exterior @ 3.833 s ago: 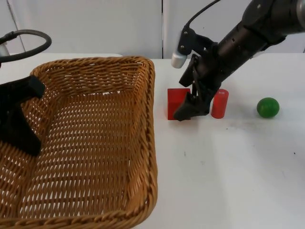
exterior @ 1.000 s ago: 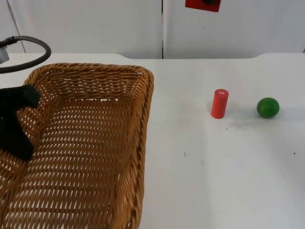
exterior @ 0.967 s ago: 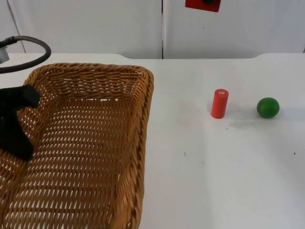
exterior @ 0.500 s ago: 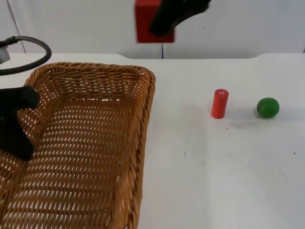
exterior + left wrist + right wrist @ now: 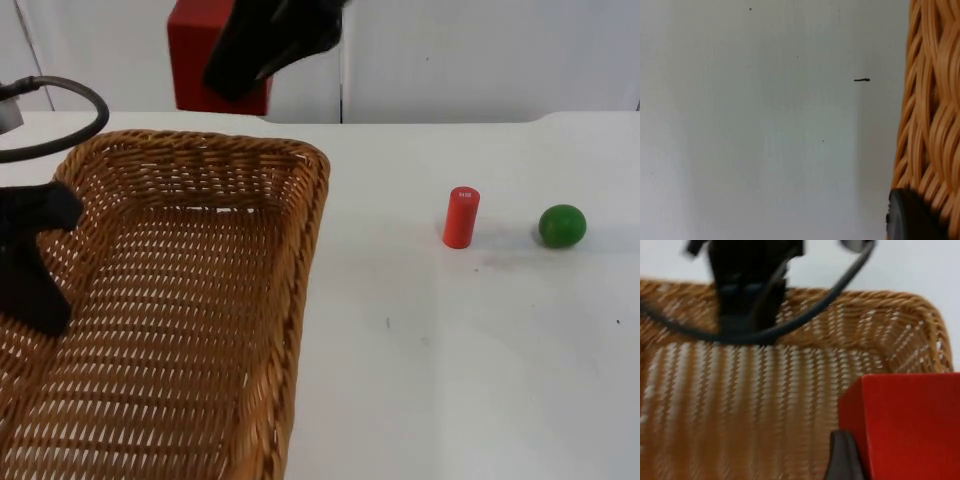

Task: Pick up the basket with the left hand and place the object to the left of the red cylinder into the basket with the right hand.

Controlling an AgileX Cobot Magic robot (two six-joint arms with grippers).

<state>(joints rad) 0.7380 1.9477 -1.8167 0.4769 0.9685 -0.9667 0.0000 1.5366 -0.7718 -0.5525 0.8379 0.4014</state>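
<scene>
Wicker basket (image 5: 170, 300) takes up the left part of the white bench (image 5: 450, 340) in the top view, its woven rim rounded at the corners. The left pincer (image 5: 35, 260) grips the basket's left wall, closed on the weave; in the left wrist view a black fingertip (image 5: 910, 217) sits against the basket's rim (image 5: 930, 110) with bare bench beside it. The right pincer (image 5: 262, 45) hangs above the basket's far edge, clamped on a red block (image 5: 215, 55); the right wrist view shows the red block (image 5: 905, 425) over the basket's interior (image 5: 765, 410), with the left arm at the far wall. On the bench well to the right stands a red cylinder (image 5: 460, 216), upright, with small white markings on its top too small to read. A green ball (image 5: 562, 225) lies near it, further right, apart from it.
</scene>
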